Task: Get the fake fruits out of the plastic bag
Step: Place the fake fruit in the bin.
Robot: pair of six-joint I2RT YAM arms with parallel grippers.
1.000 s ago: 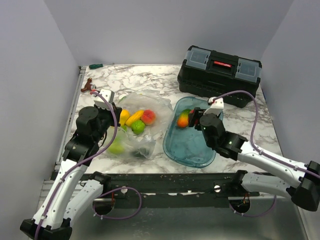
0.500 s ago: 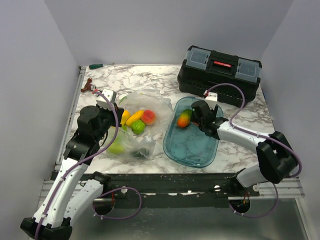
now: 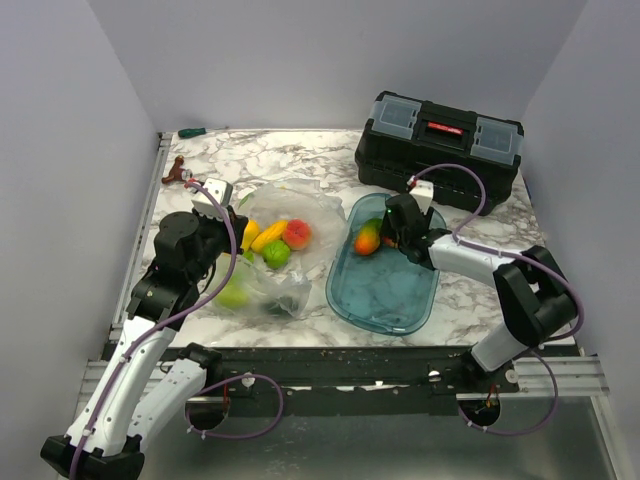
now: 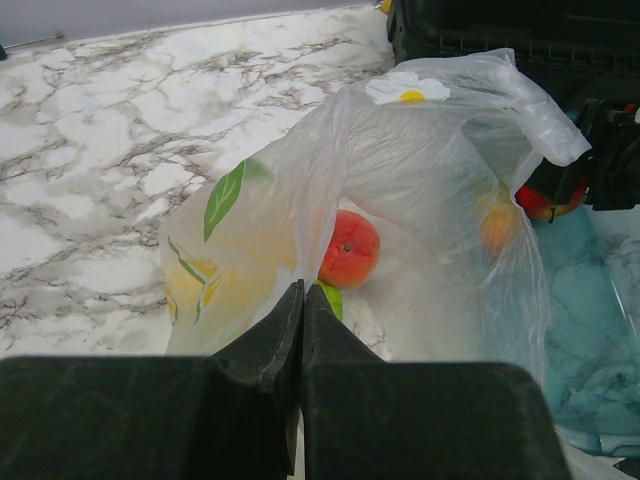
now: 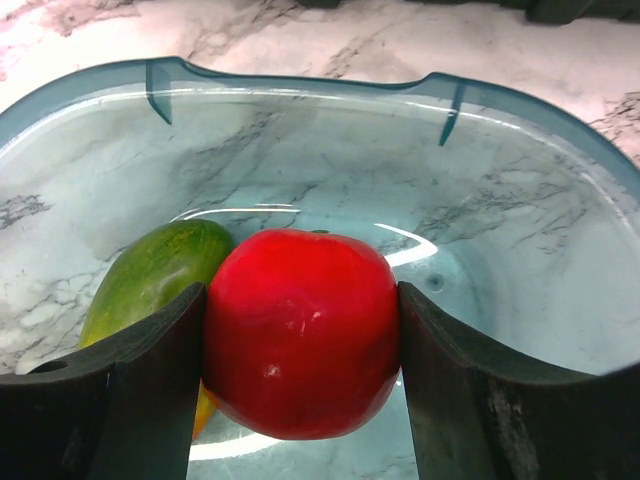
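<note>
The plastic bag [image 3: 310, 205] lies left of centre, and my left gripper [image 3: 228, 228] is shut on its near left edge. From the left wrist, the bag wall [image 4: 420, 170] rises just beyond the shut gripper [image 4: 302, 290]. Inside lie a peach [image 3: 297, 234] [image 4: 349, 249], a lime [image 3: 276, 254], a yellow fruit [image 3: 268, 236] and a green pear [image 3: 234, 294]. My right gripper [image 3: 390, 235] [image 5: 300, 290] is shut on a red apple [image 5: 300, 350], low over the far end of the blue tray [image 3: 385, 300]. A green and orange fruit [image 3: 367, 238] [image 5: 150, 275] lies in the tray, touching the apple.
A black toolbox [image 3: 438, 138] stands at the back right, just behind the tray. A small brown object [image 3: 177, 172] and a green-handled tool [image 3: 192, 131] lie at the far left. The tray's rim [image 5: 300, 80] curves round the apple.
The right arm has folded in, with its elbow swinging inward. Its gripper, still holding the apple, has shifted slightly toward the tray's far end. The left arm has not moved.
</note>
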